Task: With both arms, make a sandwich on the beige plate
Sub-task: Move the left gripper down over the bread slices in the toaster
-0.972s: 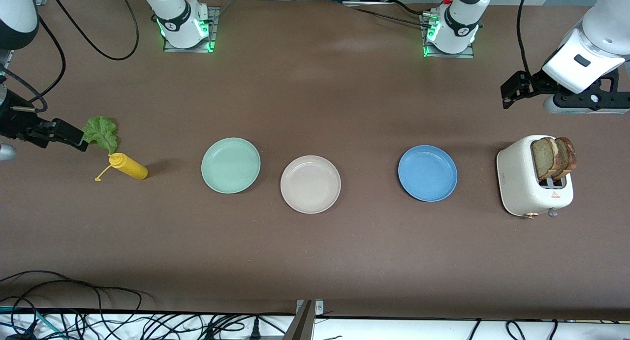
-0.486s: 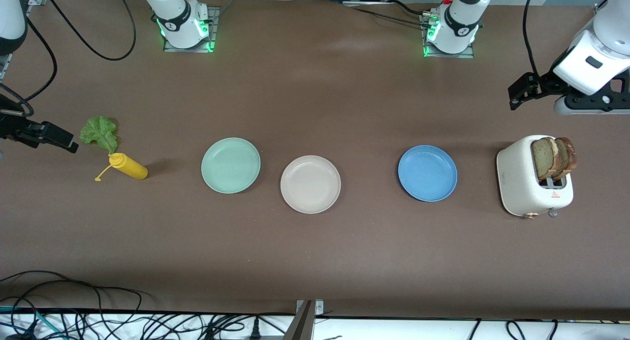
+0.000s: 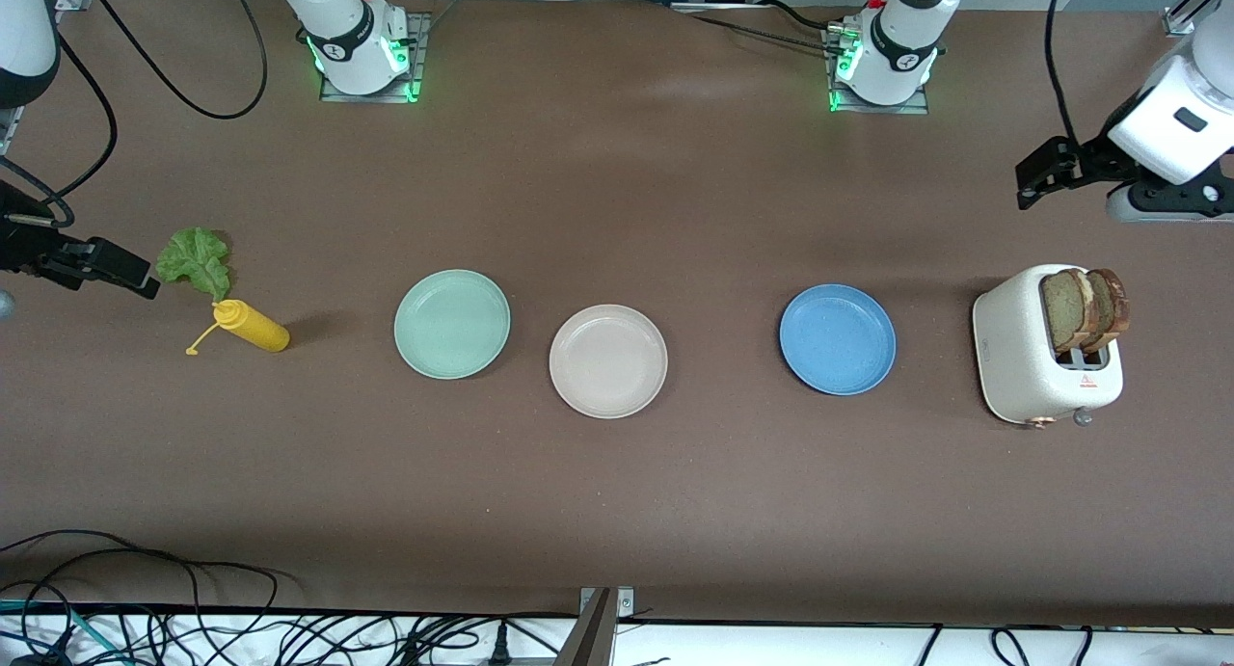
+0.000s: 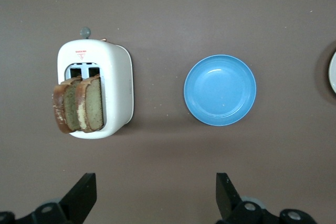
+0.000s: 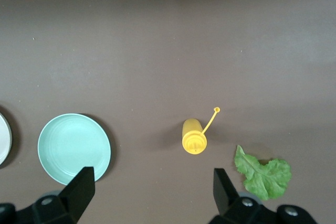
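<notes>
This was a robotics lab staged as a mock kitchen, not a real one. Two arm bases (image 3: 362, 44) (image 3: 882, 59) were bolted to metal plates on a long table (image 3: 617, 512) covered in plain brown matting, each glowing green at its foot. Black cables (image 3: 174, 59) trailed across the surface, and a tangle of cords and plugs (image 3: 289, 637) lay along the table's edge nearest the front camera. The kitchen props stood spaced out in a row: a white toaster (image 3: 1046, 358), plastic plates in mint (image 3: 451, 324), beige (image 3: 607, 360) and blue (image 3: 837, 338), and a yellow squeeze bottle (image 3: 253, 326).
</notes>
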Robot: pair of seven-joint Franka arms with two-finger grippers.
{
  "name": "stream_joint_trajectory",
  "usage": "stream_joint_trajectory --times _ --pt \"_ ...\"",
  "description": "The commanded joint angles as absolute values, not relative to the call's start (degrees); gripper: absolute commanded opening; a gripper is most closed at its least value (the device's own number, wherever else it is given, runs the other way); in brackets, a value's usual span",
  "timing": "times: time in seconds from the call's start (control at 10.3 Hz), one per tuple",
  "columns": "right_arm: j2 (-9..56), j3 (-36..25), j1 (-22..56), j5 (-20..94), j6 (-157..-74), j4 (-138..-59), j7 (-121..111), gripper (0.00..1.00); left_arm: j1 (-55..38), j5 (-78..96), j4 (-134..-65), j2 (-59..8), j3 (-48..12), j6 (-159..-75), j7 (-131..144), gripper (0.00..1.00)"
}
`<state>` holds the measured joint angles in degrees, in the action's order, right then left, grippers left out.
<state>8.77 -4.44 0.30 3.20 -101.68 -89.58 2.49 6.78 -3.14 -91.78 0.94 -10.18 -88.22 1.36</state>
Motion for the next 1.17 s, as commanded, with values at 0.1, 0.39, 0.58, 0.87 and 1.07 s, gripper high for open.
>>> stream_joint_trajectory --times 0.1,0.39,0.58,0.87,1.07 --pt "8.44 -4.39 0.18 3.78 -100.55 -89.74 2.81 1.00 12.21 -4.65 -90.35 -1.39 -10.28 -87.01 -5.09 1.00" --pt "8.44 -4.39 0.18 3.78 -100.55 -89.74 2.73 1.00 16.52 -4.92 -90.44 -5.17 -10.20 -88.23 -8.59 1.00" --pt "8.44 -4.39 0.18 3.78 -100.55 -89.74 2.72 1.00 18.10 -4.83 -92.01 -7.81 -10.28 -92.79 -10.97 1.00" --pt "8.44 -4.39 0.18 3.78 -100.55 -89.74 2.72 1.00 18.28 -5.01 -98.15 -8.35 -10.20 -101.83 -11.87 1.00" --pt "8.44 -4.39 0.18 3.78 -100.55 -89.74 2.72 1.00 18.54 -9.39 -104.29 -8.00 -10.28 -109.56 -11.87 1.00"
